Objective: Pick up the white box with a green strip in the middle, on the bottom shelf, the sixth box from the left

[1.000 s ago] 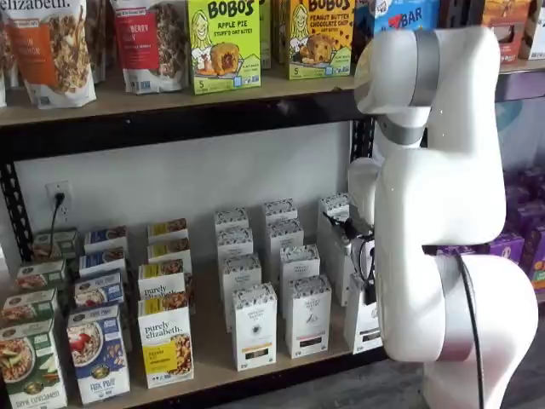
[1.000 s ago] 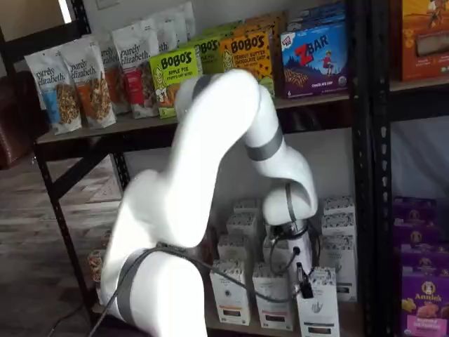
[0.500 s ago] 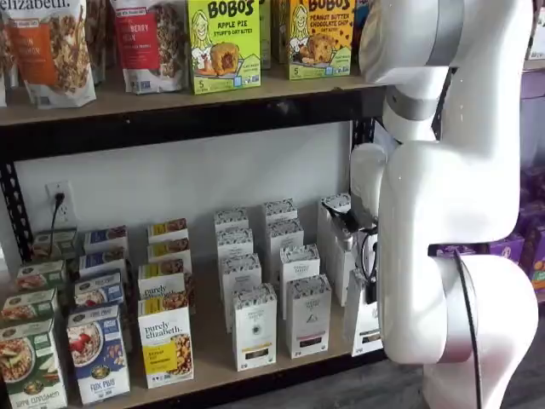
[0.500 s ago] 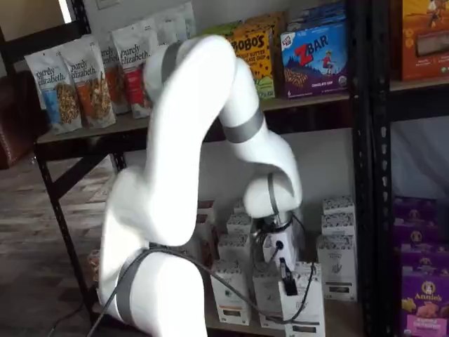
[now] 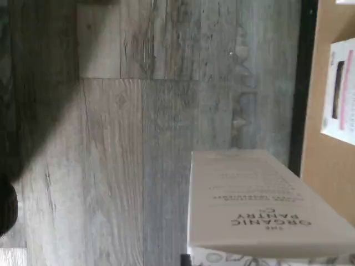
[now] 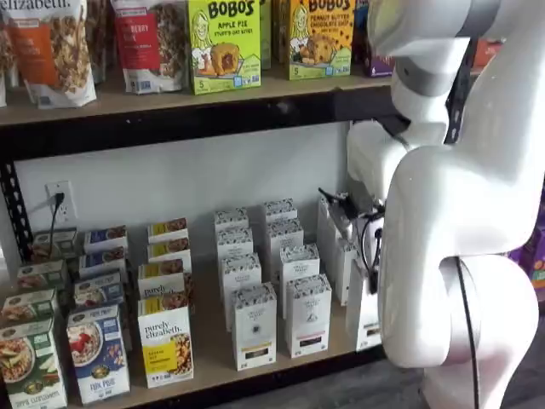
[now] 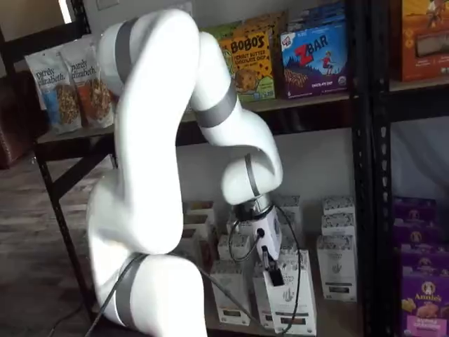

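As we draw the white box [image 7: 291, 291], pinched by the gripper [image 7: 275, 275], clear of the bottom shelf [image 6: 213, 341], extraction is nearly complete.

Wrist view: close, turned on its side, looking down past a white box [image 5: 260, 205] at grey plank floor [image 5: 155, 111] and the bottom shelf [image 5: 327, 100] edge. One shelf view faces the rack head-on, mid distance, arm [image 6: 451, 213] at right. Other shelf view looks from an angle, arm [image 7: 168, 161] filling the centre. Both share the bottom shelf [image 6: 213, 354] [image 7: 344, 316] cartons and the Bobo's boxes [image 6: 223, 43] [image 7: 245, 60] above.
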{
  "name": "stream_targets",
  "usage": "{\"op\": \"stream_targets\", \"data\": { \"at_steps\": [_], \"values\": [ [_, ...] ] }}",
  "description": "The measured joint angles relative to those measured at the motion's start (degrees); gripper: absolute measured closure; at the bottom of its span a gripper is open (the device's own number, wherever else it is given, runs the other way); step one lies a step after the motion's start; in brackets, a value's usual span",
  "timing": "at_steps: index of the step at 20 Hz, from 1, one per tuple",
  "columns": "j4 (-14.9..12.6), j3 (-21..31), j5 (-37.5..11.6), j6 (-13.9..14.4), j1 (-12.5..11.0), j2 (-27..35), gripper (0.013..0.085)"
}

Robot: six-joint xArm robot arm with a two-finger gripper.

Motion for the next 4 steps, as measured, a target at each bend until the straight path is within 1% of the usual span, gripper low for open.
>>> {"op": "stream_targets", "data": {
  "at_steps": [4],
  "values": [
    [2.0, 2.5, 3.9, -0.9, 1.5, -5.9, 0.049]
  ]
}}
